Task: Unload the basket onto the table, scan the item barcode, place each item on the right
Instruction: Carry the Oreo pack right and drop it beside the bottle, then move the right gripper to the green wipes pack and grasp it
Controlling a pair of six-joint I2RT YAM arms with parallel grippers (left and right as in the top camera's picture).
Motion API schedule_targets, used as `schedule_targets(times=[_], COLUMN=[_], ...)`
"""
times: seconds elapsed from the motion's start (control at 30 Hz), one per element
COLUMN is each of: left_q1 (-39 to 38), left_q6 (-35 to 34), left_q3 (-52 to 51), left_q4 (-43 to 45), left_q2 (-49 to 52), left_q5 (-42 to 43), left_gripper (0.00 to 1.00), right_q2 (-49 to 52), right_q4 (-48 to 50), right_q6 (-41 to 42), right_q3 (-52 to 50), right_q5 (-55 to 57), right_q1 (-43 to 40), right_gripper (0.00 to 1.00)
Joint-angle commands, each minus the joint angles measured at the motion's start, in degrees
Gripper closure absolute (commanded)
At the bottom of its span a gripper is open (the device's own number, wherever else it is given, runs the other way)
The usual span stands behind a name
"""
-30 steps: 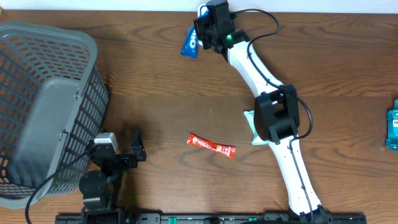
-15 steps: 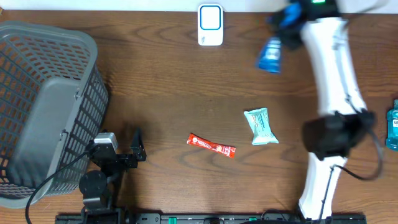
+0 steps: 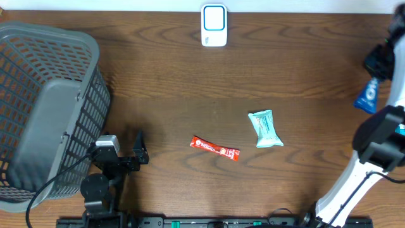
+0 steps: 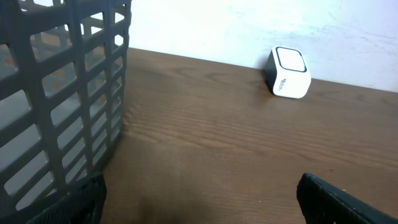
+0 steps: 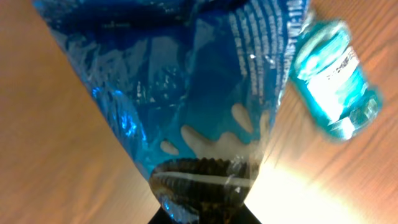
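Blue packet (image 3: 367, 97) near blue bottle (image 5: 333, 81), well apart from scanner (image 3: 214, 25).

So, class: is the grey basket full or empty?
Empty: the overhead view looks into the grey basket and shows only its bare floor. The red sachet and teal packet lie outside it.

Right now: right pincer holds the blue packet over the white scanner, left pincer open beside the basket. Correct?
Not over the scanner. The overhead view shows the blue packet out at the table's right edge, far from the white scanner at the top centre. The rest holds: right pincer shut on the packet, left pincer open beside the basket.
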Motion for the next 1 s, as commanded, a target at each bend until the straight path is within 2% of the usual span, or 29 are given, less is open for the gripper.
schedule_targets(times=[0.0,0.2,0.23,0.3,0.33,0.47,0.6,0.77,0.8,0.87,0.97], left_q1=[0.3,0.3,0.3,0.3,0.3,0.3,0.3,0.3,0.3,0.3,0.3], left_q6=[0.5,0.5,0.5,0.5,0.5,0.5,0.5,0.5,0.5,0.5,0.5], left_q3=[-1.2,-1.2,-1.2,-1.2,-1.2,-1.2,-1.2,-1.2,-1.2,-1.2,-1.2], left_q4=[-1.2,-1.2,-1.2,-1.2,-1.2,-1.2,-1.2,-1.2,-1.2,-1.2,-1.2], left_q2=[0.0,0.0,0.0,0.0,0.0,0.0,0.0,0.0,0.0,0.0,0.0], left_q5=[0.3,0.3,0.3,0.3,0.3,0.3,0.3,0.3,0.3,0.3,0.3], left_gripper=[0.02,0.02,0.02,0.02,0.02,0.02,0.02,0.02,0.02,0.02,0.02], right_q2=[0.2,0.2,0.2,0.1,0.0,-0.2,-1.9,-7.8,-8.4,-8.7,-8.7], right_q4=[4.7,12.5,12.6,12.6,11.8,5.6,-1.6,-9.3,-10.8,-16.6,-18.7], right_q6=[-7.4,-7.0,-6.8,-8.0,-10.0,-10.5,-8.2,-2.8,-1.4,5.1,8.3], right_q3=[-6.0,-14.1,-14.3,-13.9,-13.0,-6.7,0.8,3.4,3.4,2.7,0.3], right_q5=[2.6,2.8,1.8,-4.1,-7.6,-9.8,-9.9,-7.2,-5.4,1.0,1.6], right_q1=[-4.5,-10.6,-11.3,-12.4,-12.6,-11.0,-5.8,9.1,12.6,24.9,32.9], right_gripper=[0.99,0.99,0.93,0.28,0.01,0.01,0.01,0.01,0.01,0.01,0.01])
